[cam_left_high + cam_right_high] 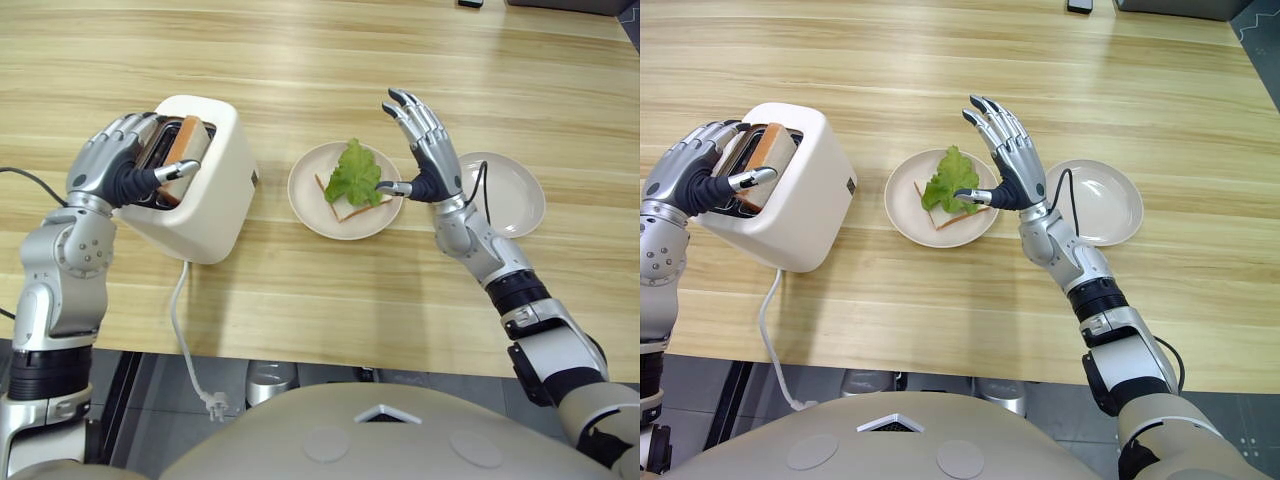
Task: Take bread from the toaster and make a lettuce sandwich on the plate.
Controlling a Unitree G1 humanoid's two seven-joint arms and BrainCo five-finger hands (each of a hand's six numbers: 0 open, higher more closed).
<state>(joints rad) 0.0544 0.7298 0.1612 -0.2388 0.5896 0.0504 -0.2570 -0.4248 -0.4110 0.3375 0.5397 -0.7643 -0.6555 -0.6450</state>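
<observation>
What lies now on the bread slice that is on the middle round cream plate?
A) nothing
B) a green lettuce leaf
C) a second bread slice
B: a ruffled green lettuce leaf covers the bread slice on the round cream plate.

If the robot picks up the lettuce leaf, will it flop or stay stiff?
Probably floppy: the lettuce looks thin and ruffled, draping over the bread slice. It likely weighs very little, so a nudge from the open right hand could slide it off. Its frilly edges may tear if pinched hard.
</observation>
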